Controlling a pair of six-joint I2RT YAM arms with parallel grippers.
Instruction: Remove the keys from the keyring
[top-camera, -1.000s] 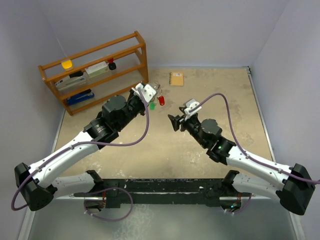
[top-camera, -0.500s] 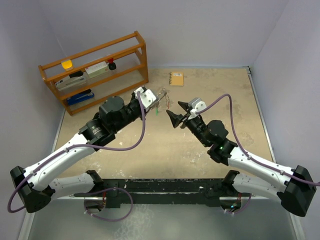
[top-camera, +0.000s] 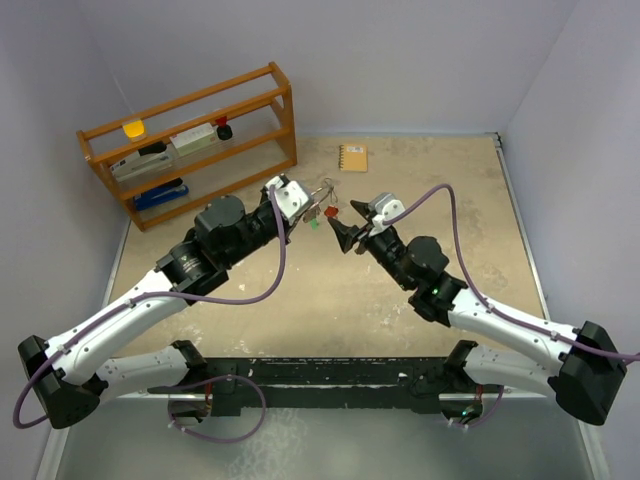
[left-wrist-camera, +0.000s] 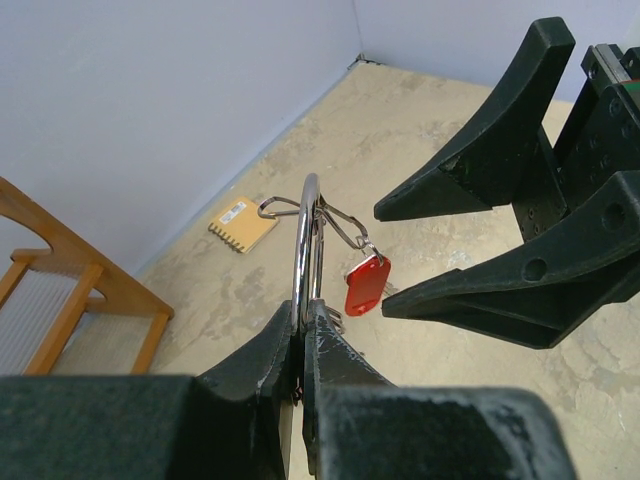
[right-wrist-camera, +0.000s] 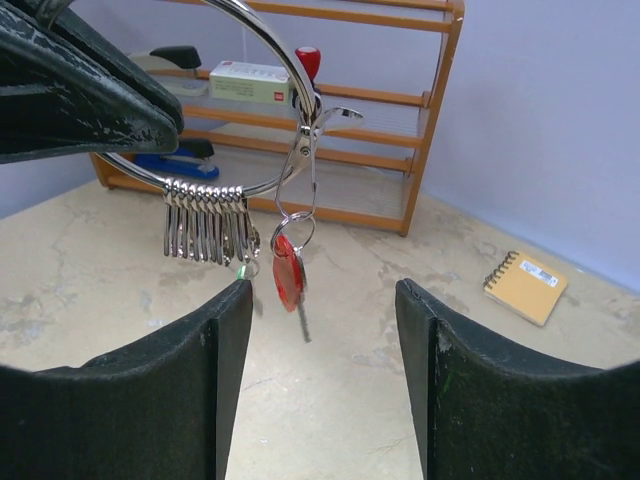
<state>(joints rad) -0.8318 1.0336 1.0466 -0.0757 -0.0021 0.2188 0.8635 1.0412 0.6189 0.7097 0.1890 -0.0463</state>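
My left gripper (top-camera: 300, 208) is shut on the silver keyring (left-wrist-camera: 305, 240) and holds it in the air above the table. The ring also shows in the right wrist view (right-wrist-camera: 268, 40) and from above (top-camera: 320, 192). A red-headed key (right-wrist-camera: 287, 272) hangs from a clasp on the ring (left-wrist-camera: 366, 285) (top-camera: 329, 212). Several small silver rings (right-wrist-camera: 205, 222) hang side by side on the keyring, with a bit of the green key (right-wrist-camera: 242, 270) (top-camera: 313, 223) below them. My right gripper (top-camera: 347, 222) is open, just right of the red key, its fingers (right-wrist-camera: 190, 385) apart from it.
A wooden shelf rack (top-camera: 190, 140) with a stapler, a box and small items stands at the back left. A tan spiral notebook (top-camera: 352, 157) lies on the table near the back wall, also in the right wrist view (right-wrist-camera: 525, 272).
My right gripper has moved left and forward, closer to the hanging keys. My left gripper has shifted a little, and the ring with the keys has swung round toward the right gripper.
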